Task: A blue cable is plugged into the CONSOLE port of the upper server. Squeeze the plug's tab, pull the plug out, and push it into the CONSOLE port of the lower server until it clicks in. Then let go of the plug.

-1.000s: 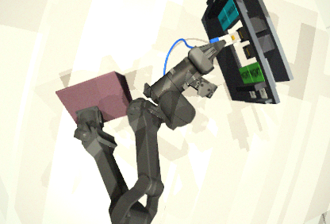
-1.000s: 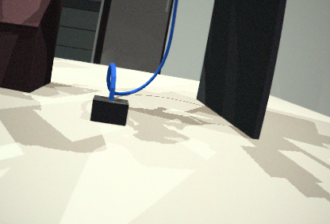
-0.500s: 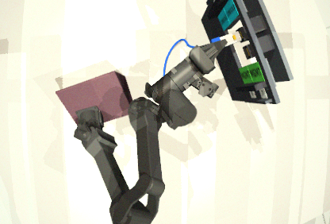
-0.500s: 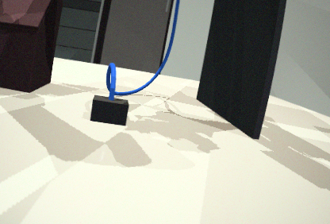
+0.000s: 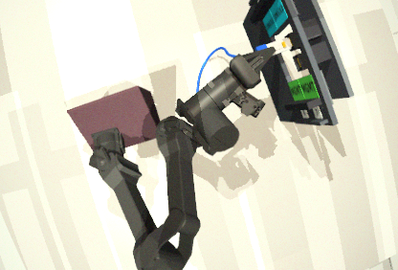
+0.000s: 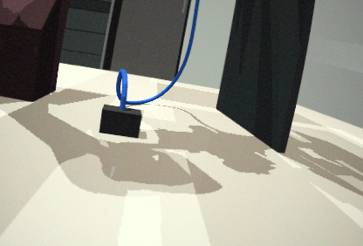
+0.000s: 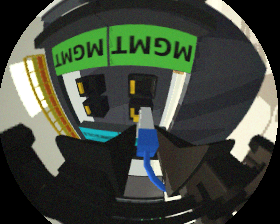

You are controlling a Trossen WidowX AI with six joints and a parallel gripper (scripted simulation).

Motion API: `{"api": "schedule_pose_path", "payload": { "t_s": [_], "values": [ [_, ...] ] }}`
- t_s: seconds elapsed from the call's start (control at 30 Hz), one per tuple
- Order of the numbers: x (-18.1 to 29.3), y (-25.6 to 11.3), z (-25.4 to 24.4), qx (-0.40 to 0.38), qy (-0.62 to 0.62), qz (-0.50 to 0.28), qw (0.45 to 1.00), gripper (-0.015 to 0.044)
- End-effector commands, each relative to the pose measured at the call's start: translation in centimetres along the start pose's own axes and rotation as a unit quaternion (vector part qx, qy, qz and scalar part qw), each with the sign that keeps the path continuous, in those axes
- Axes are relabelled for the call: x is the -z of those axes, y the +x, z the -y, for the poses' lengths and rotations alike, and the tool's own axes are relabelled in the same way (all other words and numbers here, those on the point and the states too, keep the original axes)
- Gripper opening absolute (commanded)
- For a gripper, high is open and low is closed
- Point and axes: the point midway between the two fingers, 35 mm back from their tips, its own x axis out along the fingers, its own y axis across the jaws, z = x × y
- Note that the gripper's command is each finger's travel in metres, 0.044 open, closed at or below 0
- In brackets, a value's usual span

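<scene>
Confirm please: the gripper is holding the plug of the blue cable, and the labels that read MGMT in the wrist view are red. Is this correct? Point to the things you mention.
Not quite: the colour is wrong. The wrist view shows that the MGMT labels [image 5: 303,88] [image 7: 152,47] are green, not red. The rest is right: the gripper [image 5: 272,51] [image 7: 144,127] is holding the plug [image 7: 147,141] of the blue cable [image 5: 206,65] [image 6: 190,42] [image 7: 152,175].

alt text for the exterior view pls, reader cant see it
A thin blue cable rises in a curve from a small black rectangular block on a pale floor to a black part at the top edge. A tall dark panel-like stand is at right, a dark maroon box at left.
</scene>
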Motion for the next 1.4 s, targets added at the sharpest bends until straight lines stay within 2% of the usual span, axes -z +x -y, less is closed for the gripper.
{"api": "schedule_pose_path", "payload": {
  "t_s": [0.0, 1.37],
  "values": [
    [-0.05, 0.17, -0.22, -0.004, -0.002, -0.001, 1.000, 0.0000],
    [-0.32, 0.97, -0.21, -0.005, -0.003, -0.001, 1.000, 0.0000]
  ]
}}
